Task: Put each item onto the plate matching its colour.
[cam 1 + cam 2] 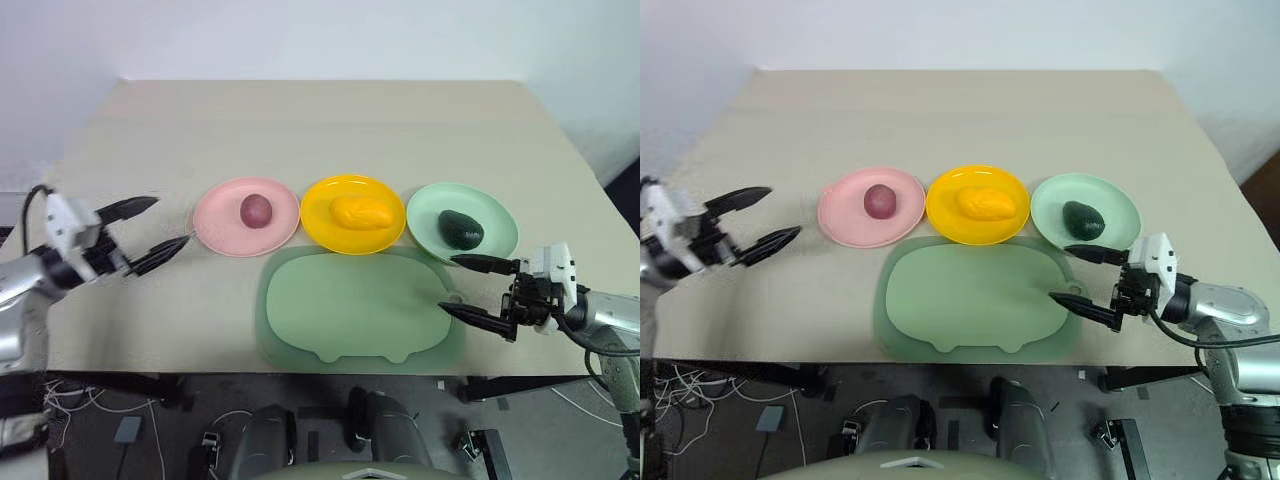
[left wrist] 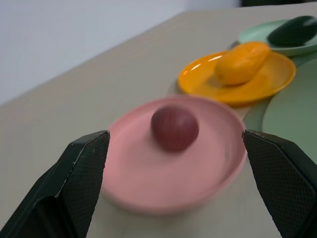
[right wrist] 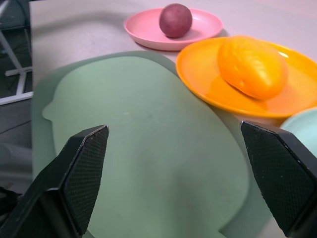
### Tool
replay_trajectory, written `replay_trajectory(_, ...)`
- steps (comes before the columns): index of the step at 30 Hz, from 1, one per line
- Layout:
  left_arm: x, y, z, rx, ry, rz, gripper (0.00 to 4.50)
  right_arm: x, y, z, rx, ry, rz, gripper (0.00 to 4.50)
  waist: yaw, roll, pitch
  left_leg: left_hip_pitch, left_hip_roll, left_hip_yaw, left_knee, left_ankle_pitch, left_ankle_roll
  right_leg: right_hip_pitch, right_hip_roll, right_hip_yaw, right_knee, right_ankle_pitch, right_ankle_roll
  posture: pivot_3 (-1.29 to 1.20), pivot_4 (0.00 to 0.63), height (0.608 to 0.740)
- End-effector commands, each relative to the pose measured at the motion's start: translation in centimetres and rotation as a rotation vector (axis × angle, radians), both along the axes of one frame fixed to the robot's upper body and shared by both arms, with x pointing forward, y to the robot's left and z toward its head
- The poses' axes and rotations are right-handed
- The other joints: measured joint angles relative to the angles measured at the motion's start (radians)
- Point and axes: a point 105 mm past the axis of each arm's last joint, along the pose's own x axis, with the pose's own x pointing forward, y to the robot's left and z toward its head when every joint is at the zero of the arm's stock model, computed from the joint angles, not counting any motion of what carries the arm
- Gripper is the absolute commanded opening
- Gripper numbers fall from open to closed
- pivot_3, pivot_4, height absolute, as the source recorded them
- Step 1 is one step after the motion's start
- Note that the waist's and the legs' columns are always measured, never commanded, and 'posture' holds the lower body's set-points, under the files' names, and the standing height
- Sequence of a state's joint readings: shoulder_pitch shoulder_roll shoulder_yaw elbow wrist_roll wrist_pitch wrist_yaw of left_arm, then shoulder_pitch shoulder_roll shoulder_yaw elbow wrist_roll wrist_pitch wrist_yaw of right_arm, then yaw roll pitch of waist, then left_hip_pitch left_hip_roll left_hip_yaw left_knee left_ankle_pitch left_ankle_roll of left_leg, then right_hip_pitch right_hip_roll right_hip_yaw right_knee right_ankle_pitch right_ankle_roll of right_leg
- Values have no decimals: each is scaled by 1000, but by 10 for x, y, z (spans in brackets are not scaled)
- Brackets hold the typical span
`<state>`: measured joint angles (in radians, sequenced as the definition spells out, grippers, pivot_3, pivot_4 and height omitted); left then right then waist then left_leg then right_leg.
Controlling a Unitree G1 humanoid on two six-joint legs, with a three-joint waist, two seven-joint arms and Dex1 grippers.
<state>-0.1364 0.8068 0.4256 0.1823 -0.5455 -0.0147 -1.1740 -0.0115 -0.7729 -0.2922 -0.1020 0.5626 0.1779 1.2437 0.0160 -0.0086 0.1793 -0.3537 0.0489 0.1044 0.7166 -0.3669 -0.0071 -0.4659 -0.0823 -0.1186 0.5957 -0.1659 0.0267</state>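
Green mat – right end effector apart | left end effector apart – beside pink plate

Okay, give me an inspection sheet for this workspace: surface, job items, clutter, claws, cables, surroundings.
Surface: beige table, bare apart from the items below.
Job's things: reddish-purple fruit on the pink plate; yellow mango on the yellow plate; avocado on the mint green plate. Each fruit lies on the plate of its colour.
Clutter: green pig-shaped mat at the near edge, nothing on it.
Grippers: left claw open, beside the pink plate, holding nothing; right claw open, at the mat's right edge, holding nothing.
Cables: loose wires on the floor under the table's near left side.
Surroundings: pale wall behind the table.
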Motion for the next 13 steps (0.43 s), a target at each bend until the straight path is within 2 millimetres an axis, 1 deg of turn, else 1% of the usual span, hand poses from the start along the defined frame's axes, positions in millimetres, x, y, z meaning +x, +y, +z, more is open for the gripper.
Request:
replay_trajectory(1, -23, 17, 4, -25, -32, 23, 4487, -4, -30, 16, -21, -65, -97, 4500, 0, 0, 0, 0, 0, 0, 0, 0, 0, 0, 0, 0, 0, 0, 0, 0, 150, 737)
replay_trajectory(3, -34, 28, -5, -33, -16, 60, 4487, -9, -47, 17, -41, -56, -150, 4500, 1, 0, 0, -1, 0, 0, 0, 0, 0, 0, 0, 0, 0, 0, 0, 0, 150, 737)
replay_trajectory(5, -39, 41, -14, -56, 1, 129, 4487, -16, -65, 15, -55, -32, -204, 4500, 0, 0, 0, 0, 0, 0, 0, 0, 0, 0, 0, 0, -1, 0, 0, 0, 150, 737)
replay_trajectory(8, -46, 46, -29, -64, 33, 150, 4487, -25, -86, 11, -45, 5, -274, 4500, -3, 0, 0, 0, 0, 0, 0, 0, 0, 0, 0, 0, -1, -3, 2, 0, 150, 737)
replay_trajectory(10, -48, 45, -38, -80, 42, 164, 4487, -32, -99, 8, -50, 26, -320, 4500, -3, 0, 0, 0, 1, 0, -1, 0, 0, 0, 0, 0, -1, -3, 2, 0, 150, 737)
replay_trajectory(13, -48, 44, -49, -117, 47, 190, 4487, -37, -111, 7, -46, 30, -370, 4500, -3, 0, 0, 0, 1, 0, -1, 0, 1, 0, 0, 1, -1, -3, 2, 0, 150, 737)
